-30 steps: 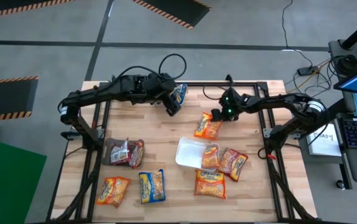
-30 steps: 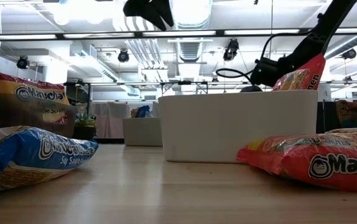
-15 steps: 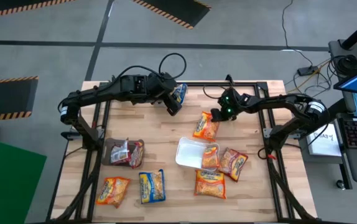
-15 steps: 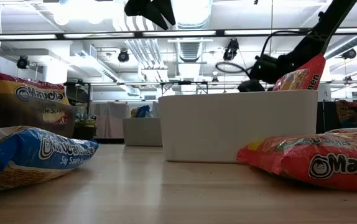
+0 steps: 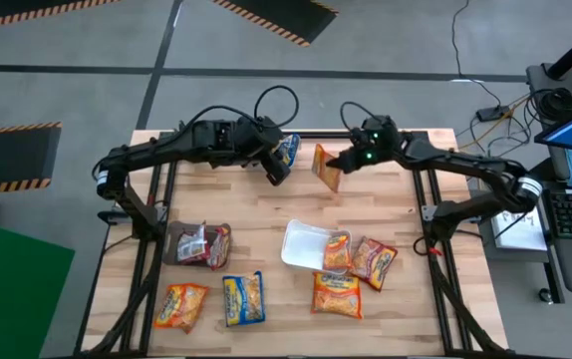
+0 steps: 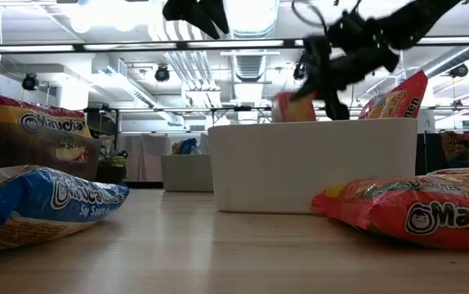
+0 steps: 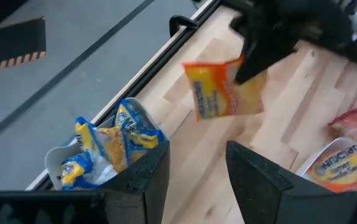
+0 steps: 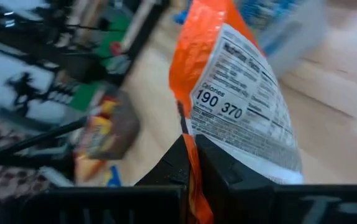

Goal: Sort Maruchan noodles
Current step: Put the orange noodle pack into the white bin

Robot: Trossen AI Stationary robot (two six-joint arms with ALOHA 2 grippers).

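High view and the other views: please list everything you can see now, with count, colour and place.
Held packet: one, orange, in the air over the table's far part.
Far tray: one, white, far edge; blue-and-yellow packets inside, seemingly two.
White tray: one, centre; one orange packet inside.
Dark tray: one, left side; red packets inside, seemingly two.
Pink-red packet: one, right of the white tray.
Front orange packets: two, near edge.
Front blue packet: one, between them.
Table: one, wooden.
Left tool: open, beside the far tray.
Right tool: shut on the held packet.
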